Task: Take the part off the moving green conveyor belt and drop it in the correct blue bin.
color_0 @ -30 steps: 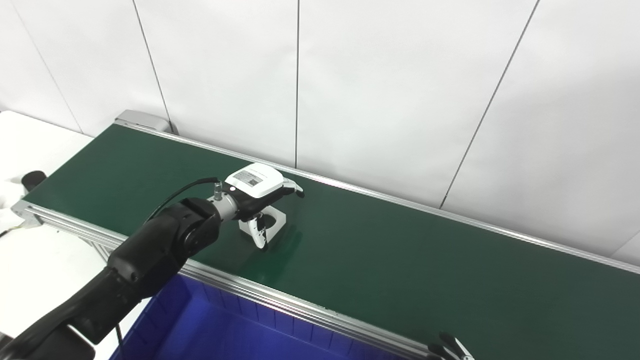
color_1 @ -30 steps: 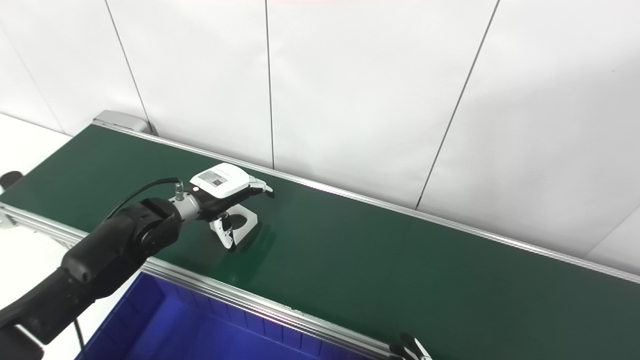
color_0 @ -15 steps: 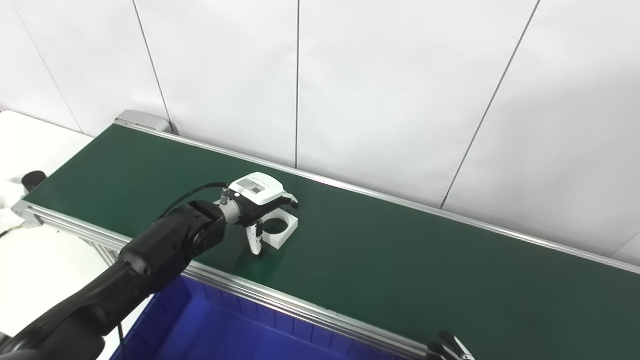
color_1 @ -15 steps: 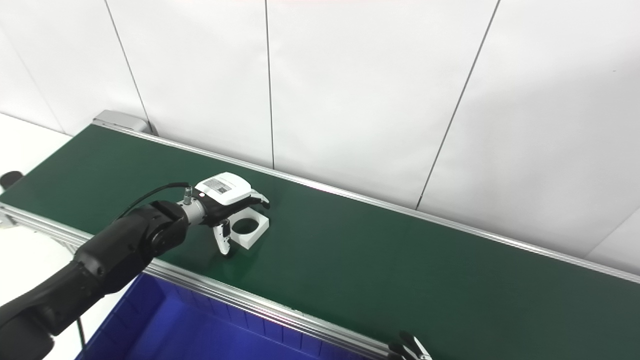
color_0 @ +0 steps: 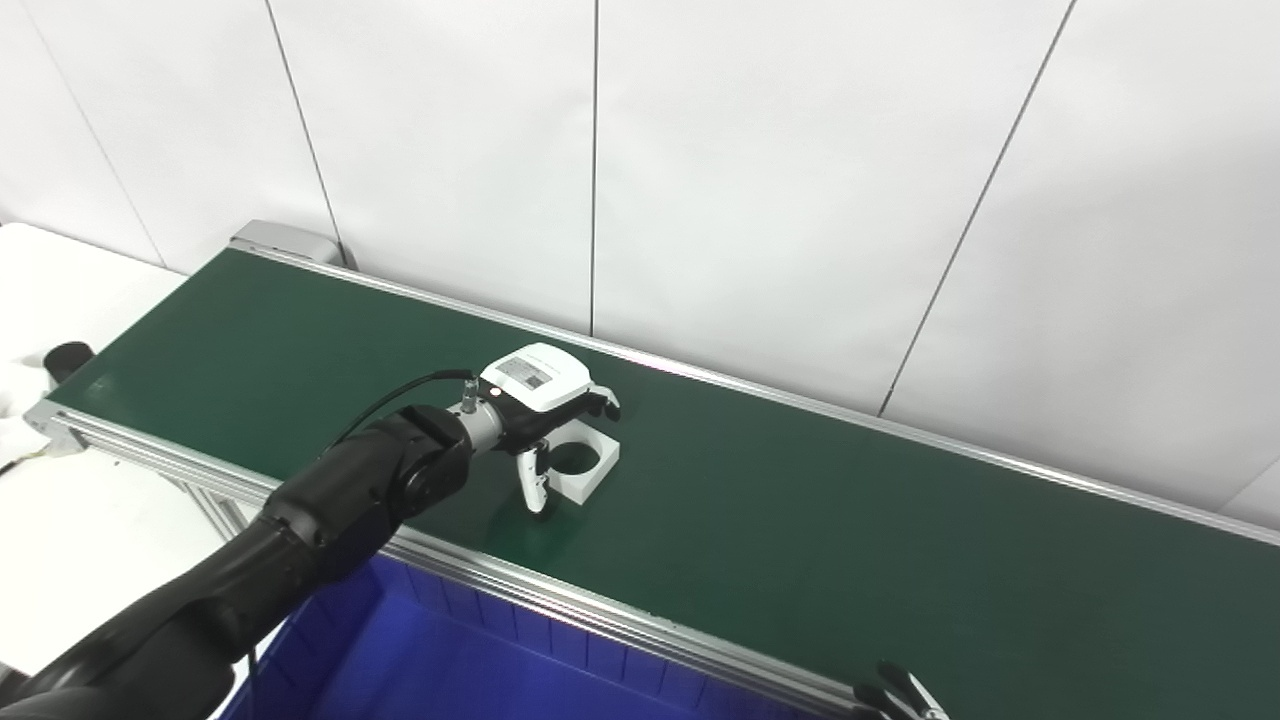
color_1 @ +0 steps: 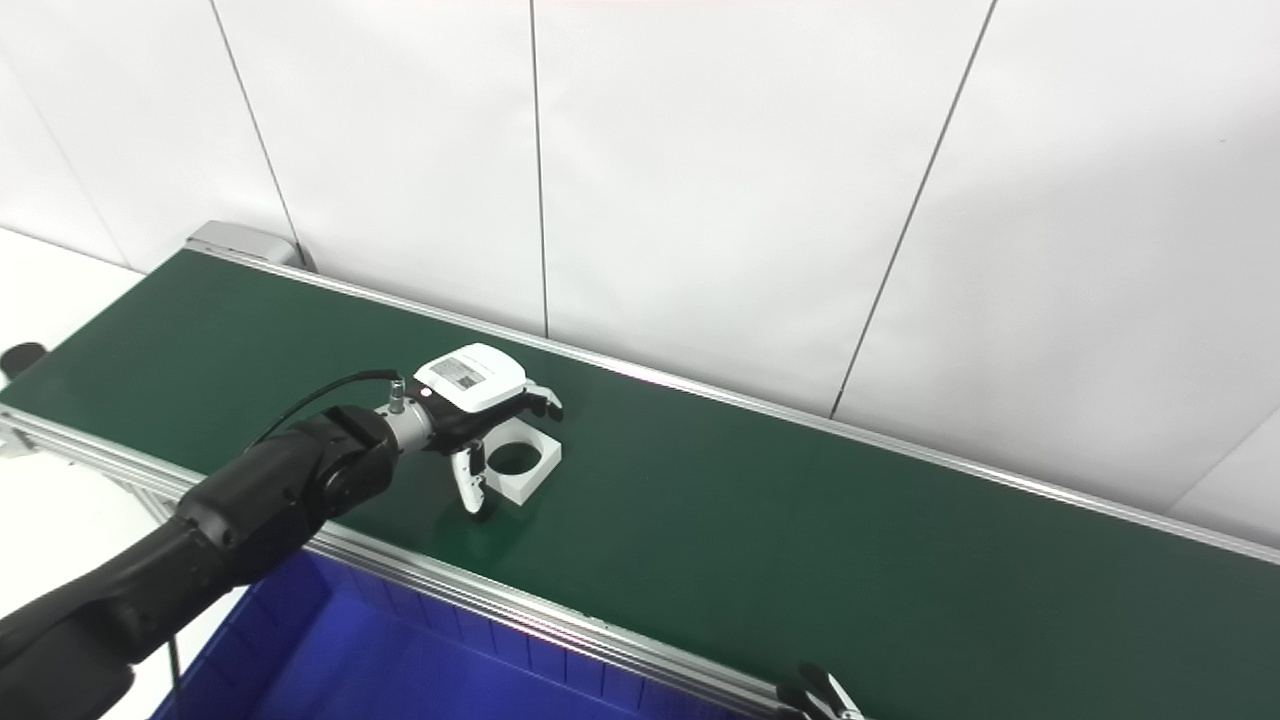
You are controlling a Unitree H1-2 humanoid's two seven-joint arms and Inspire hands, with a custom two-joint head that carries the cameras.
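We see the left hand (color_0: 545, 400) over the white part (color_0: 583, 464), which lies flat on the green conveyor belt (color_0: 800, 520); the thumb is at its near edge, but whether the hand grips it we cannot tell. The blue bin (color_0: 450, 670) sits below the belt's near rail. Only the fingertips of the right hand (color_0: 895, 692) show, at the bottom edge.

Label on the left hand (color_0: 535, 385) (printed, blurred) is unreadable.

A dark green conveyor belt (color_0: 800, 520) with silver aluminium side rails runs slantwise along a white panelled wall. One white square part (color_0: 583, 467) with a round hole through it lies flat on the belt's left half, nearer the front rail
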